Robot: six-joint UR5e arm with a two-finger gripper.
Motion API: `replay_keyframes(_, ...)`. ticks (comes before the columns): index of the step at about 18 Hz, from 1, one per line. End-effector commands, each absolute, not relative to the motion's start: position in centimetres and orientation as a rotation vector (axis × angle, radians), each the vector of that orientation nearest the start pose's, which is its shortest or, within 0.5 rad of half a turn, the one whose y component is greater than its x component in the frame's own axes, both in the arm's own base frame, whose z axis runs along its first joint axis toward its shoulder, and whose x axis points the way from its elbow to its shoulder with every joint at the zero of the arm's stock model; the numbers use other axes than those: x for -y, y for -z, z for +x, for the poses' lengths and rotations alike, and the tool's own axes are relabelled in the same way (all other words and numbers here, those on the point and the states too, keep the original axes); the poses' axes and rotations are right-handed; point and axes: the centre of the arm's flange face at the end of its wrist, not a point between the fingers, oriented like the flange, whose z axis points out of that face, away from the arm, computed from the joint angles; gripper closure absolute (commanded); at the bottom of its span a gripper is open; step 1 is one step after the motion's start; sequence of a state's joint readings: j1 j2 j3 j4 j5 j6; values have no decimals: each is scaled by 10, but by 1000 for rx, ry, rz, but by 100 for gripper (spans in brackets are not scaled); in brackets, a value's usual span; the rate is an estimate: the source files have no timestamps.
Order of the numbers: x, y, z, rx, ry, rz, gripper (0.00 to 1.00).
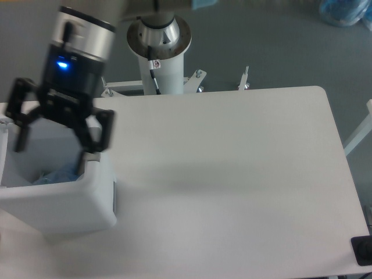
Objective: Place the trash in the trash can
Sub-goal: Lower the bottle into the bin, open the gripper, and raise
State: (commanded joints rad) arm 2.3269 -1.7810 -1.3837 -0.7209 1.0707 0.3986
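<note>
The white trash can (64,203) stands at the table's left edge. Inside it lies the crushed clear bottle (58,174), a bluish crumpled shape against the near wall. The wrapper is hidden from view. My gripper (55,142) hangs above the can's opening, slightly blurred, with its two black fingers spread wide apart and nothing between them. One finger (93,139) is over the can's right wall and the other is over its left side.
The robot's white base column (160,58) rises behind the table's far edge. A black object (363,250) sits at the table's near right corner. A bluish bag (346,11) lies on the floor at the top right.
</note>
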Motion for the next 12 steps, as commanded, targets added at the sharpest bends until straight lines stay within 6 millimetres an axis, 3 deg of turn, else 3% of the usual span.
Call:
replay_keyframes(6, -554, -567, -319, 25, -340, -2326, 0)
replay_keyframes(12, -547, -558, -318, -81, -452, -2420, 0)
